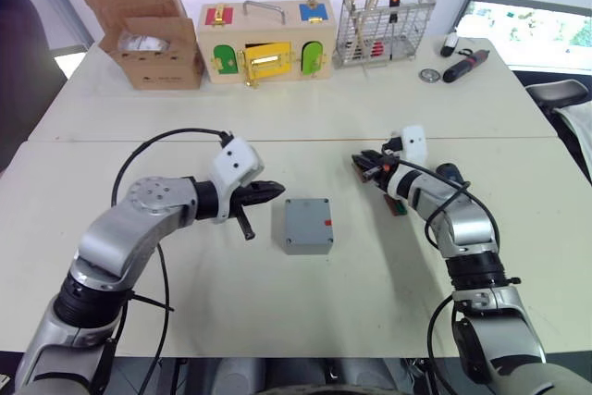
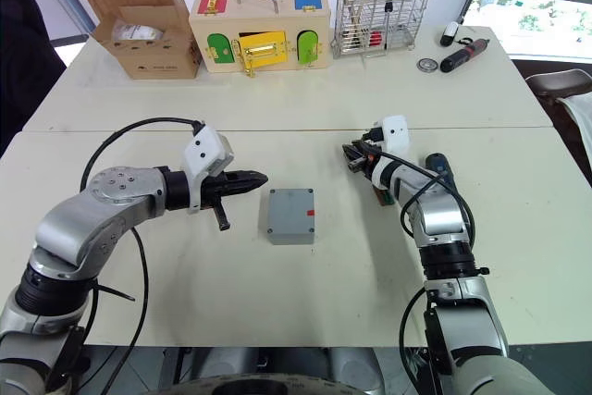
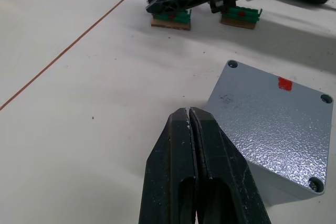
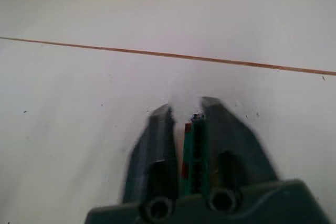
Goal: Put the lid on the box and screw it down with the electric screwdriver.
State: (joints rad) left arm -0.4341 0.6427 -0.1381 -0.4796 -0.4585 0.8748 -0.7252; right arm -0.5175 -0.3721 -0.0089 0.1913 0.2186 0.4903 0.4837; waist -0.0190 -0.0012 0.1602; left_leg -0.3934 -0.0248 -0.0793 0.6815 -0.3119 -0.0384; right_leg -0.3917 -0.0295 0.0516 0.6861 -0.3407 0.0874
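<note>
On table [image 1: 277, 312], lidded box [image 1: 307, 226], left gripper [image 1: 277, 190] closed beside it.

no readable text, labels, numbers

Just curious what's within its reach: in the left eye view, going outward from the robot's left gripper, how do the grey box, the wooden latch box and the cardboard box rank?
From the left gripper:
1. Grey box, just beside its tips.
2. Wooden latch box, far edge, middle.
3. Cardboard box, far left; close to the latch box's distance.
</note>
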